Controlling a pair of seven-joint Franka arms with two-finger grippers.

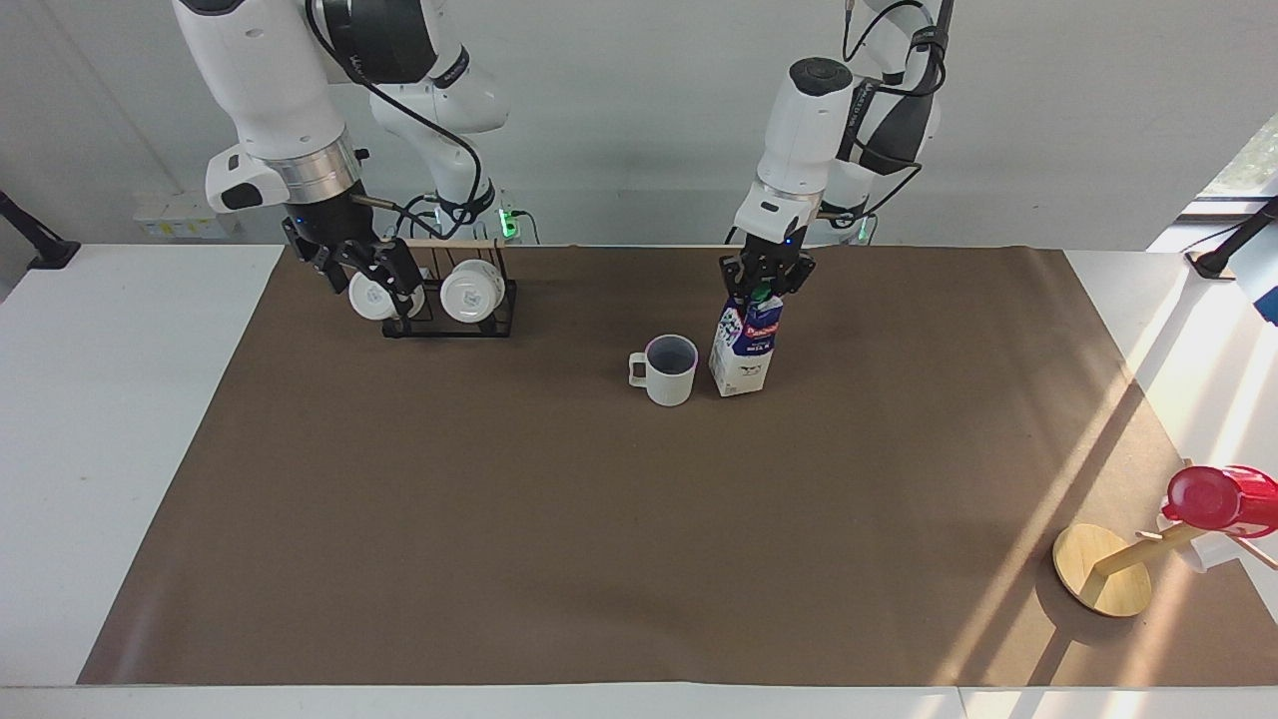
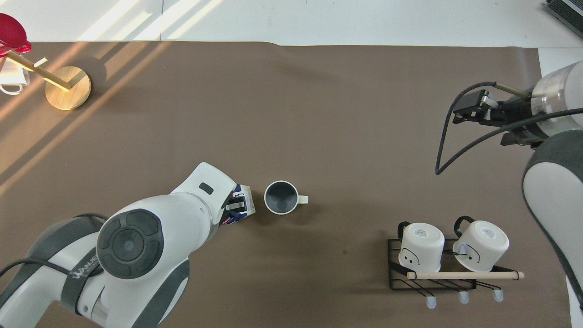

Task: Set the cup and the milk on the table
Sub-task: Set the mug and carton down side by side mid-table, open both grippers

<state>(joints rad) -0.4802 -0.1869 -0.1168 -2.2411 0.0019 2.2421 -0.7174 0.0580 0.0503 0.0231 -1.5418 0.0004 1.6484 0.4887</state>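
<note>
A: Milk carton, how will it handle? And where is it?

B: Tall with a narrow base, so I judge it tips easily; the cardboard walls dent. Best hold is at the top, by the green cap. It stands, a little tilted, on the brown mat of the table, about midway along the robots' edge, just beside the cream mug.

A: And the grippers?

B: Left gripper is clamped on the carton top. Right gripper hangs over the mat, to one side of the mug rack (fingers: open).

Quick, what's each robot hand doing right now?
Left hand: closed on the milk top, beside the cup.
Right hand: holding nothing, over the mat, to one side of the mug rack; open.
</note>
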